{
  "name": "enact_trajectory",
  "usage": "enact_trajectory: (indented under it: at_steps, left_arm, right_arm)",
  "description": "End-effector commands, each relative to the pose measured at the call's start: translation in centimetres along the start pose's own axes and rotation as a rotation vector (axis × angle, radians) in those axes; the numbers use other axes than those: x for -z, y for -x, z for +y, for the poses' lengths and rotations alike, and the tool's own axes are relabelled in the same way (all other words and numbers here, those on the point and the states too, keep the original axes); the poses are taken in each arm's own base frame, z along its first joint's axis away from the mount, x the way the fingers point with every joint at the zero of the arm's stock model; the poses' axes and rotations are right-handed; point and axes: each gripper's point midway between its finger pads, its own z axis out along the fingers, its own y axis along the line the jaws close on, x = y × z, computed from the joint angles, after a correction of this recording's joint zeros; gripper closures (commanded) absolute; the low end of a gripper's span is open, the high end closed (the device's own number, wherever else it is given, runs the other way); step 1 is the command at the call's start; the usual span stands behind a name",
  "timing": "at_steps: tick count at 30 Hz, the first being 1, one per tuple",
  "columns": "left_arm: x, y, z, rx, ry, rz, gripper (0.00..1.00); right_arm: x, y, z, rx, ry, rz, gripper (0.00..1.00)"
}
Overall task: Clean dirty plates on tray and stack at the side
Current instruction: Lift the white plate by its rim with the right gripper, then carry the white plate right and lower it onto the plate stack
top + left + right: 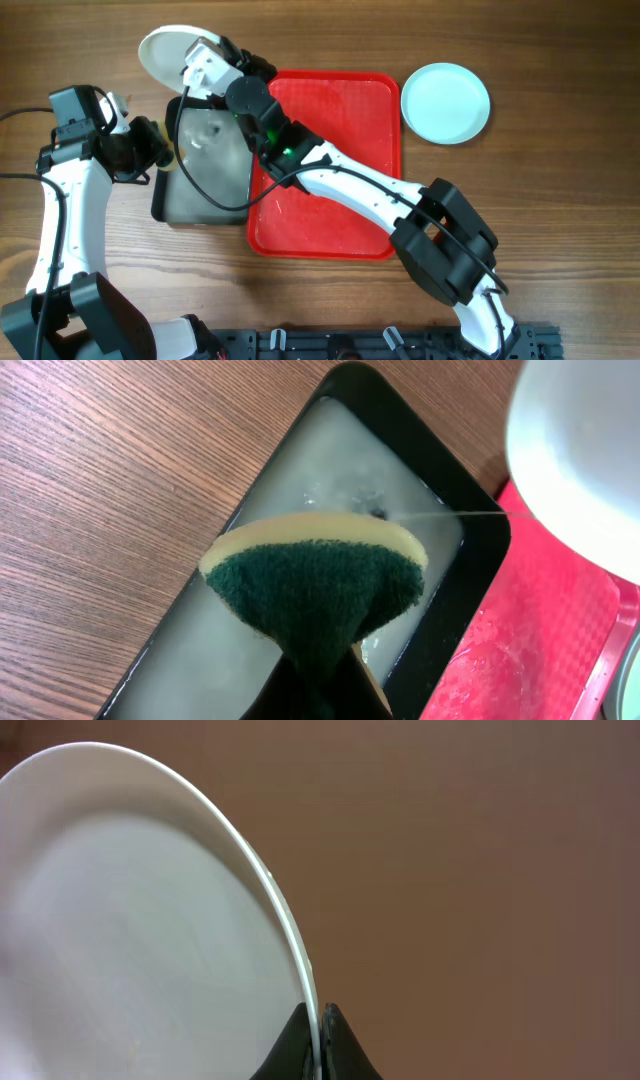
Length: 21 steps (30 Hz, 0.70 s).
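The right gripper (318,1025) is clamped on the rim of a round, shallow white plastic plate (165,48), its two dark fingertips pressed to either side of the edge at the bottom of the right wrist view. That plate is held tilted at the upper left of the overhead frame, just beyond the far end of a narrow dark grey tray (205,150) and off the large bright red rectangular plastic tray (340,110), which lies in the middle of the frame, touching the grey tray's right side. The grey tray holds cloudy, foamy liquid. The left gripper (148,150) sits at the left edge of the grey tray, pinched tight on a green-and-yellow scouring sponge (315,595), which folds between its fingers and hangs above the liquid. A pale aqua-blue round plastic plate (445,103) rests flat on the wooden table (560,180) at the upper right, just beside the red tray's corner.
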Motion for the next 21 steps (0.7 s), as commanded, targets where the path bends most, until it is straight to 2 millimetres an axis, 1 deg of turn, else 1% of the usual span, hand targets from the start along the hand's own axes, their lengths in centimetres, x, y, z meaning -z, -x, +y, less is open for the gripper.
enact_trajectory:
  at_steps: [1, 7, 10, 13, 15, 17, 19, 20, 21]
  left_arm:
    - [0.2, 0.1, -0.5, -0.028, -0.022, -0.003, 0.96]
    - [0.2, 0.1, -0.5, -0.028, -0.022, -0.003, 0.96]
    - [0.2, 0.2, -0.5, -0.029, -0.023, -0.006, 0.96]
    - [0.2, 0.3, -0.5, -0.031, -0.024, -0.010, 0.96]
    - [0.2, 0.5, -0.6, -0.033, -0.027, -0.016, 0.96]
    - [0.2, 0.6, -0.7, -0.034, -0.028, -0.021, 0.96]
    - [0.2, 0.9, -0.8, -0.044, -0.033, -0.034, 0.96]
    - [0.2, 1.0, -0.8, -0.057, -0.035, -0.039, 0.96]
    - [0.2, 1.2, -1.0, -0.078, -0.039, -0.048, 0.96]
  right_arm:
    - [-0.3, 0.3, -1.0, -0.034, -0.035, 0.000, 0.96]
    - [-0.3, 0.0, -0.8, -0.112, -0.028, 0.012, 0.96]
    - [-0.3, -1.1, -0.1, -0.143, -0.004, 0.054, 0.96]
    - [-0.3, -3.7, 0.5, -0.289, 0.020, 0.152, 0.96]
    - [-0.4, -6.1, 0.8, -0.441, 0.033, 0.235, 0.96]
    - [-0.4, -7.9, 1.9, -0.612, 0.108, 0.305, 0.96]
    - [-0.3, -8.3, 3.6, -0.752, 0.274, 0.341, 0.96]
    - [-0.3, -8.1, 3.9, -0.798, 0.331, 0.345, 0.96]
    - [-0.2, -7.9, 4.1, -0.884, 0.412, 0.352, 0.95]
